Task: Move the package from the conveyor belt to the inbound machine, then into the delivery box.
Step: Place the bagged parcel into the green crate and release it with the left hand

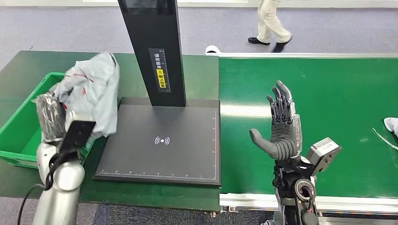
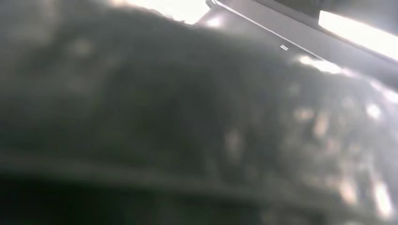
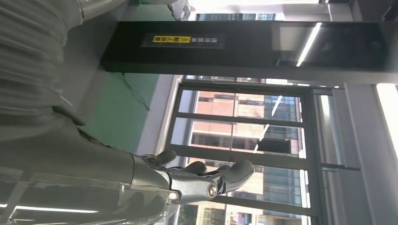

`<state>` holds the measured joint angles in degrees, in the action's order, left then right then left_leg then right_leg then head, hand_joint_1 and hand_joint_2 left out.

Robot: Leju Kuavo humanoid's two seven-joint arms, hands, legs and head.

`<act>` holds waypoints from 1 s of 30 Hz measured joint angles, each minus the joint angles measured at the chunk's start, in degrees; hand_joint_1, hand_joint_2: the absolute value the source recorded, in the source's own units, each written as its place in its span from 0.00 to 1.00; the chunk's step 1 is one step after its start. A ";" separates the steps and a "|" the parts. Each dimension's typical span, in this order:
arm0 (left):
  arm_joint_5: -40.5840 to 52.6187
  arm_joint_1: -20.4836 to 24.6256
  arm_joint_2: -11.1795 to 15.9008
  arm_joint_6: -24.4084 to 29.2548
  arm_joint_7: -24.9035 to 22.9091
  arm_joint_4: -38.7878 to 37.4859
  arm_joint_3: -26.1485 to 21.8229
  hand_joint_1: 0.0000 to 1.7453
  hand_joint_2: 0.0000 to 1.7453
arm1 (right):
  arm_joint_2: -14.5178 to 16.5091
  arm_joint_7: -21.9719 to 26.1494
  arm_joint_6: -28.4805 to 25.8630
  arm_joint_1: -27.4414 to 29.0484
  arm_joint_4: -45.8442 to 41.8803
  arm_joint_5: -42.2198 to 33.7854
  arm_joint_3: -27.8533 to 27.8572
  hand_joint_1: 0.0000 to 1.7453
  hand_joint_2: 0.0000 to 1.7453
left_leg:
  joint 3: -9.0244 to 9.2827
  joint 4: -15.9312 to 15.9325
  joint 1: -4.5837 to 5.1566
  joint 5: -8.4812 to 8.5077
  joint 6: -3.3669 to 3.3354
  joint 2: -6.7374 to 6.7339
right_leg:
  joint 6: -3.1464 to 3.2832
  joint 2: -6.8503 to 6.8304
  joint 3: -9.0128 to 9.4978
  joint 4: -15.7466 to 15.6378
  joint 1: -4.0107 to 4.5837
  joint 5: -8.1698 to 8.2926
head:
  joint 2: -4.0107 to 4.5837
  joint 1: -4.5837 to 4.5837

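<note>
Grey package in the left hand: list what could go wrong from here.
1. The grey package hangs over the near-right rim of the green delivery box, part of it above the black scanner plate; if let go now it may drape over the rim instead of dropping in.
2. The left hand is wrapped by the package and the left wrist view is blurred, so the grip cannot be checked.
</note>
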<state>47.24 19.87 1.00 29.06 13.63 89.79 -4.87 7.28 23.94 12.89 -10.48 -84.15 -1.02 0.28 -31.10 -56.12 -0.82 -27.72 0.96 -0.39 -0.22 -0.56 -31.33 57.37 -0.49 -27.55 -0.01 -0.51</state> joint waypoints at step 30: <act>34.96 34.22 13.64 2.98 -23.28 -54.78 -7.47 0.00 1.00 | 0.63 -2.30 -1.85 0.55 4.22 0.46 -0.69 0.00 1.00 | -0.55 -0.03 -0.03 0.08 0.08 -0.16 | 0.08 0.12 -0.60 0.07 0.04 0.13 | 0.00 0.02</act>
<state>82.20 54.09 14.64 32.04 -9.65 35.01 -12.34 7.91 21.64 11.03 -9.92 -79.93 -0.56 -0.42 -31.65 -56.15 -0.85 -27.64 1.04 -0.55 -0.14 -0.44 -31.93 57.44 -0.45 -27.42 -0.01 -0.50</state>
